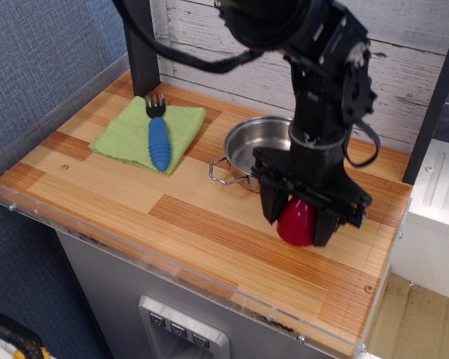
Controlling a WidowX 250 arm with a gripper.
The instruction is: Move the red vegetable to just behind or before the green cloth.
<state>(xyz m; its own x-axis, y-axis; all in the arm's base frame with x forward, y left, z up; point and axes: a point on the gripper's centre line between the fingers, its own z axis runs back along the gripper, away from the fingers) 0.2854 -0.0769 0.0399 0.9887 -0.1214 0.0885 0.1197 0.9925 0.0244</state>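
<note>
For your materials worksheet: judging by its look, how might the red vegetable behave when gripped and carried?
The red vegetable looks glossy and smooth, so it may be slippery between the gripper fingers. Its rounded, tapering shape suggests it could squirt out under a squeeze, or roll if set down on its side. It looks like moulded plastic, so probably stiff and light.
</note>
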